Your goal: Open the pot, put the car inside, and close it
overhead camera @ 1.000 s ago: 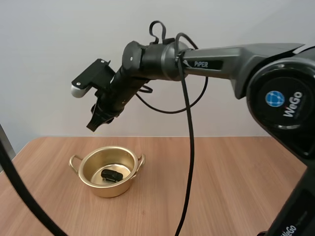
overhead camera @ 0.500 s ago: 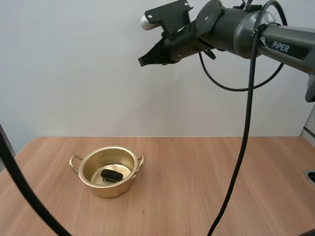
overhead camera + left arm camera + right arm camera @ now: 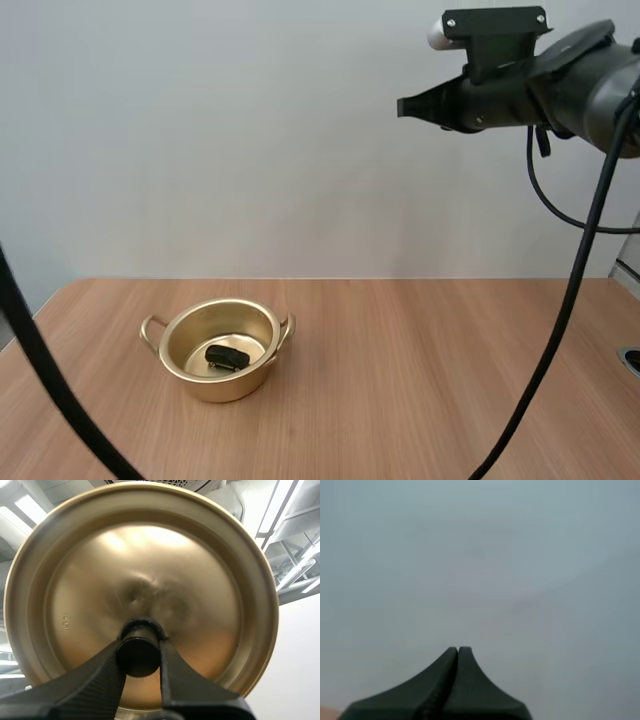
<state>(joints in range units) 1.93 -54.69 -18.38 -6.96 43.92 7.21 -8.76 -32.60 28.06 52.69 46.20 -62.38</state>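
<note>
The gold pot [image 3: 225, 384] stands uncovered on the wooden table [image 3: 450, 380] at lower left of the high view, with a small black toy car [image 3: 227, 356] lying on its floor. At upper right, the right gripper [image 3: 405, 106] hangs high above the table, well apart from the pot, its fingers pressed together on nothing. In the left wrist view, the left gripper [image 3: 140, 649] pinches the black knob [image 3: 138, 661] of the gold lid [image 3: 150, 555].
</note>
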